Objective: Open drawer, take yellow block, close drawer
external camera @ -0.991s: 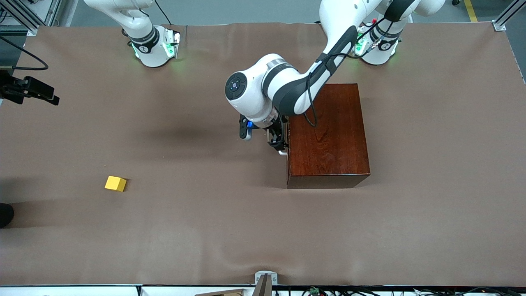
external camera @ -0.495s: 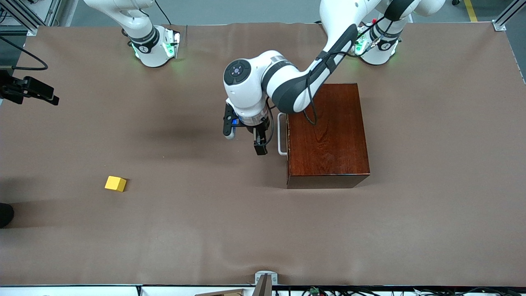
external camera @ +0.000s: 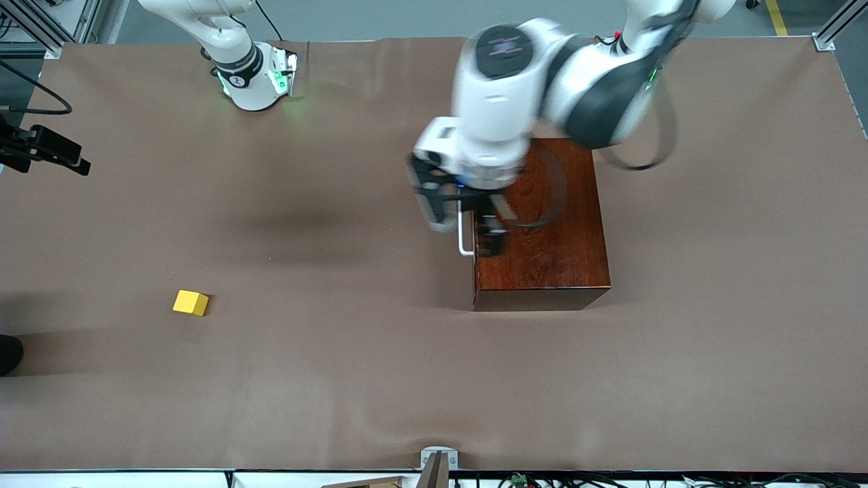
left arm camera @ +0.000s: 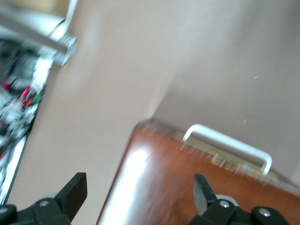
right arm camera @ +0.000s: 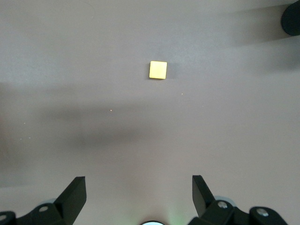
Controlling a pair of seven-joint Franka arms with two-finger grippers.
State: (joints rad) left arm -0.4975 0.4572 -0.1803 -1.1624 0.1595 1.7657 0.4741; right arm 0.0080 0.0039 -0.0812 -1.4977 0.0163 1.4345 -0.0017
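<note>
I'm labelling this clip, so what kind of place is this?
Most likely a robotics lab bench: two white robot arms bolted along a brown-covered table, aluminium framing at the corner, and only a wooden box and yellow block as props.

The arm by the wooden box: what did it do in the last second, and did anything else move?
The left gripper drew away from the white handle, then lifted, and now hangs open above the handle and the box's edge. The drawer stayed shut, the yellow block stayed on the table, and the right gripper waited, open, above the table.
</note>
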